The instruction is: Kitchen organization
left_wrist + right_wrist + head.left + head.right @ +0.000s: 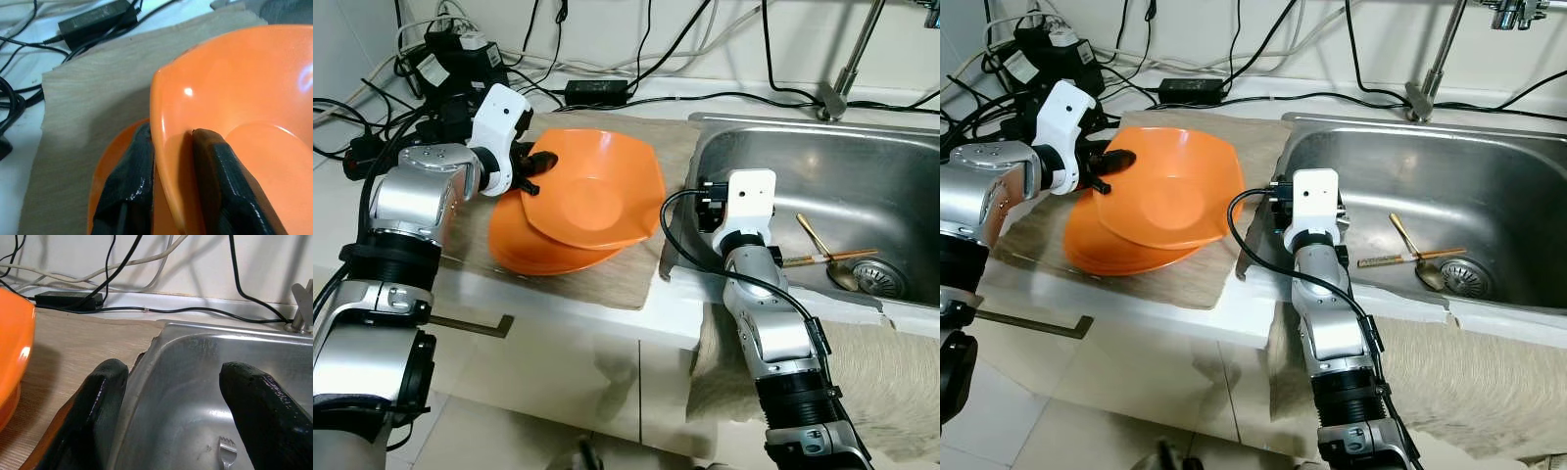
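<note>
- Bench (pixel 607 323): white top with pale cabinet fronts below, and a dark handle on the front under the left end.
- Mat (pixel 636 274): beige woven cloth laid over the bench's left half, reaching to the sink's left rim.
- Orange bowl (pixel 597 196): on the mat, tilted, resting atop an orange plate (pixel 524 255).
- Left end effector (pixel 171 191): clamped on the bowl's left rim, one finger inside the wall and one outside.
- Sink (pixel 862 157): stainless basin set into the bench's right half, with a tap base at its back edge.
- Sink contents: a gold spoon (pixel 827 257) and a gold-handled utensil (pixel 827 258) crossed near the drain, and a fork (pixel 226 450).
- Right end effector (pixel 171 416): fingers spread wide and empty, straddling the sink's left rim.
- Back edge of bench: black cables (pixel 636 59), a power brick (pixel 597 91) and plug adapters (pixel 450 54) at the left corner against a white wall.
- Towel (pixel 891 372): beige, draped over the front edge below the sink.
</note>
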### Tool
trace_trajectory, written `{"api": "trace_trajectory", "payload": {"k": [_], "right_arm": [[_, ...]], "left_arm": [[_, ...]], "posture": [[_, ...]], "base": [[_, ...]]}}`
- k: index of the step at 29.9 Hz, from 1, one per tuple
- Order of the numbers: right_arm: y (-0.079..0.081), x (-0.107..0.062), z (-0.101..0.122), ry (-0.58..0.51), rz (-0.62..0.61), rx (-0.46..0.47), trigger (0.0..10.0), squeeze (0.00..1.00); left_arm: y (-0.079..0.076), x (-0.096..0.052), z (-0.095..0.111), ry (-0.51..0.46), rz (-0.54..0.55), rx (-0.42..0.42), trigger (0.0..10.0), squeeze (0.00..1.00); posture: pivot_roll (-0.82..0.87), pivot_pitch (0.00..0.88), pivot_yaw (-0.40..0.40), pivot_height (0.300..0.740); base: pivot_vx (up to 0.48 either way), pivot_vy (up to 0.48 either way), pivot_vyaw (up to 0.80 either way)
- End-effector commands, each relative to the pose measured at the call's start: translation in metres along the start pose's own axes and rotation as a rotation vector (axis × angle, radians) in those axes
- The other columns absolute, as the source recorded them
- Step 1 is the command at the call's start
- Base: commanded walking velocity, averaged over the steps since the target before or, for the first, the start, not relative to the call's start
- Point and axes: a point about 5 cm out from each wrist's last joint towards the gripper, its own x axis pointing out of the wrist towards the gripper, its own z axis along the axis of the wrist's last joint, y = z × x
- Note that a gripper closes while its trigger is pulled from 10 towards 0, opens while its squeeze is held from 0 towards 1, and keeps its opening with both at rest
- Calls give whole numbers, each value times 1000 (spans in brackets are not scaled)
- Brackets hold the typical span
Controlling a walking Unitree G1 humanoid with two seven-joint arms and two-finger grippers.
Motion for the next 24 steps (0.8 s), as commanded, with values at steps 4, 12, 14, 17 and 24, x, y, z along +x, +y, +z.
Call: {"api": "trace_trajectory", "payload": {"k": [4,12,14,17,24], "right_arm": [[6,0,0,5,23,-3,10000,0],[7,-1,-1,10,24,-4,10000,0],[7,-1,-2,11,24,-4,10000,0],[7,-1,-3,15,25,-4,10000,0],[7,-1,-4,21,28,-3,10000,0]], "left_arm": [[-1,4,-16,57,17,-14,0,0],[-9,6,-17,39,-17,-6,0,0],[-10,7,-17,33,-20,-3,0,0],[-10,6,-16,24,-19,-5,0,0],[-9,4,-10,-11,-12,-5,0,0]], "posture": [[54,21,87,740],[51,25,89,740],[50,25,89,740],[51,25,89,740],[55,25,87,740]], "base": [[0,0,0],[0,0,0],[0,0,0],[0,0,0],[0,0,0]]}}
